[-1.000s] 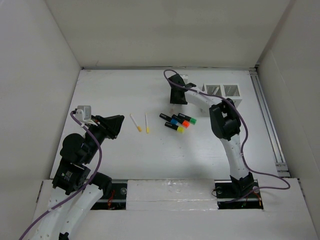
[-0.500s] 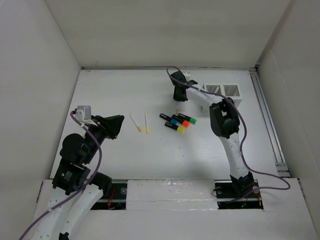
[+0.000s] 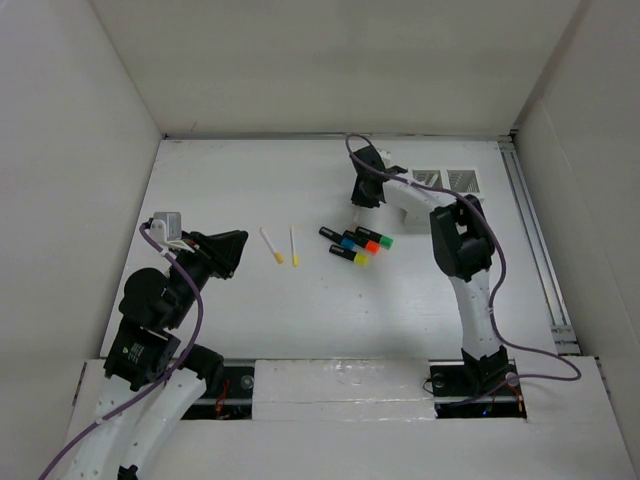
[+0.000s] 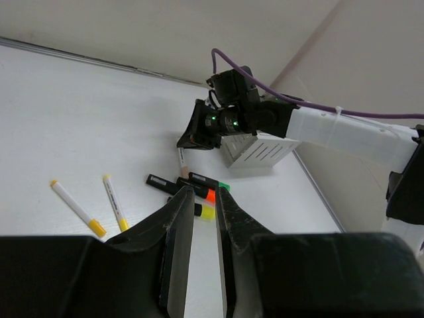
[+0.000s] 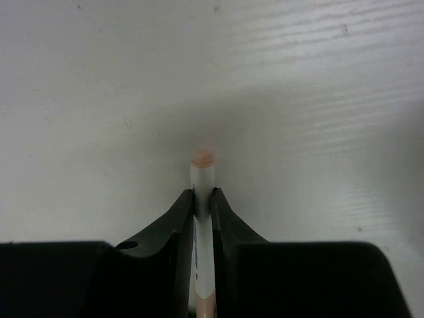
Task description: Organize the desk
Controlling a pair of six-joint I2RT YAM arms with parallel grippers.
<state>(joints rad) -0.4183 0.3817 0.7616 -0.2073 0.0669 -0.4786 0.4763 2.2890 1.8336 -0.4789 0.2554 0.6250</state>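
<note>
On the white desk (image 3: 230,180), my right gripper (image 3: 358,205) is shut on a white pen with a peach cap (image 5: 202,177), held tip-down just above the surface, left of the white slotted box (image 3: 448,181). The left wrist view shows this gripper (image 4: 192,142) and the pen (image 4: 182,161). My left gripper (image 3: 241,248) hovers at the left, its jaws a narrow gap apart and empty; it also shows in its wrist view (image 4: 204,192). Several black highlighters (image 3: 356,244) with coloured caps lie mid-desk. Two white pens with yellow caps (image 3: 271,246) (image 3: 294,247) lie left of them.
A metal rail (image 3: 532,240) runs along the desk's right edge. White walls close the desk on the left, back and right. Both arm bases stand at the near edge.
My right gripper has closed on the peach-capped pen. The left arm has not moved.
</note>
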